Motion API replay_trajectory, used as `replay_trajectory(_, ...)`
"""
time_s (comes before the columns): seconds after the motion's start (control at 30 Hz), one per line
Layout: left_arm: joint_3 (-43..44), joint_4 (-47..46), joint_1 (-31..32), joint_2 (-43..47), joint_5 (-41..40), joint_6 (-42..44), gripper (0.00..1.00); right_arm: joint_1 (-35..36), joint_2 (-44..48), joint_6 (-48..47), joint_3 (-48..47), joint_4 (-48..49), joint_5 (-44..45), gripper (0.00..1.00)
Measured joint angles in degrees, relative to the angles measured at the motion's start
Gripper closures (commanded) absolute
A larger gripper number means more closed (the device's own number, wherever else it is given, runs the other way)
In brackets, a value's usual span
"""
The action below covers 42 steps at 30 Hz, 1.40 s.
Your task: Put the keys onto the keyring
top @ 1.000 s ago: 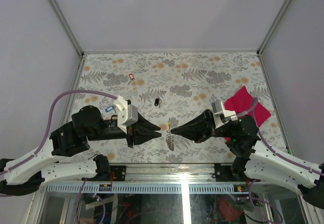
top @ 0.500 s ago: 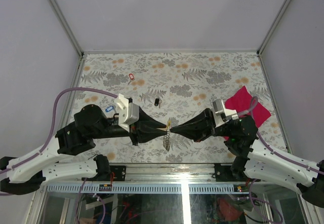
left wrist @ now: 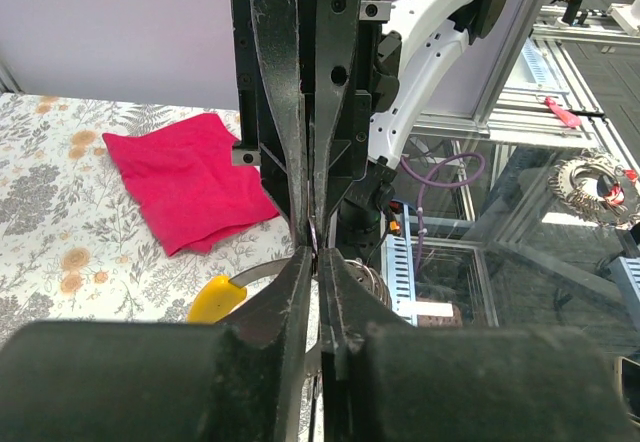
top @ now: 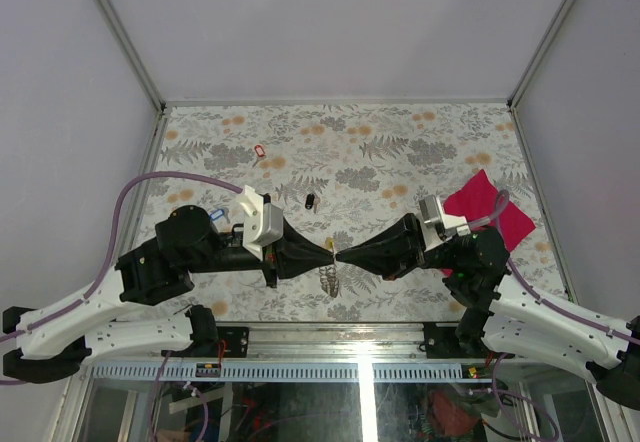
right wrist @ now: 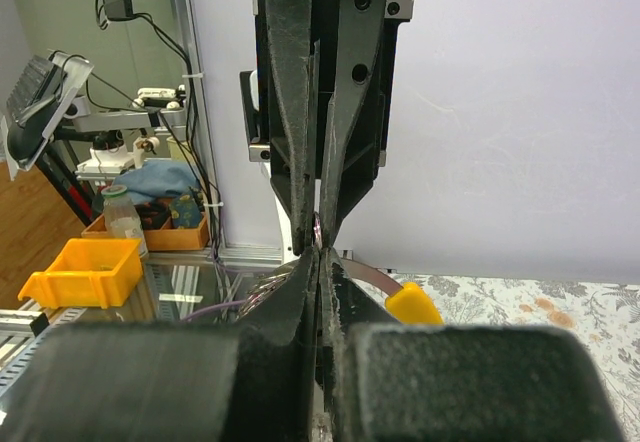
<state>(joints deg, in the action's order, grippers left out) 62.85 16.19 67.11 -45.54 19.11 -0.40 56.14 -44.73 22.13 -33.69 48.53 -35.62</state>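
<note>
A blue key (top: 217, 214) is lying just beside the left arm (top: 180, 247), toward ten o'clock from the spot where the two grippers are meeting. A red key (top: 260, 150) is lying farther up the table (top: 400, 142) at about eleven o'clock, and a black key (top: 310, 201) is sitting nearer in on much the same bearing. Nothing is carrying any of them, so I judge the work is on the ring itself and no key is being threaded yet. The left gripper (top: 327, 251) is pointing toward three o'clock. Its fingers (left wrist: 280, 302) are showing only a thin slit between them, and I cannot tell whether they are biting the wire or merely closing beside it. The keyring (top: 329, 278) is hanging at six o'clock of the nearly touching tips (its yellow piece (left wrist: 214, 301) is showing low in both wrist views). It is probably being held up off the cloth-patterned surface so a second set of tips can reach the wire. The right gripper (top: 343, 255), pointing toward nine o'clock, is clenching fully, apparently on the ring's top. The magenta cloth (top: 488, 207) is lying toward three o'clock, well apart.
</note>
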Motion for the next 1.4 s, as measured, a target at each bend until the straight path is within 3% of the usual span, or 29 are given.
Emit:
replay_trajectory(0.17,0.0,0.0,0.0,-0.07,0.04,-0.02,1.0,0.0,0.04,-0.46,-0.02,-0.24,-0.02,0.99)
replay_trajectory(0.3,0.0,0.02,0.0,-0.26,0.42,-0.02,1.0,0.0,0.68,-1.6,-0.39,-2.14,-0.04,0.86)
replay_trajectory(0.47,0.0,0.04,0.0,-1.11,1.51,-0.02,1.0,0.0,2.19,-3.89,-1.53,-6.19,-0.02,0.79)
replay_trajectory(1.4,0.02,0.44,0.0,-2.05,3.65,0.0,1.0,0.02,6.38,-9.9,-2.1,-16.79,-0.92,0.77)
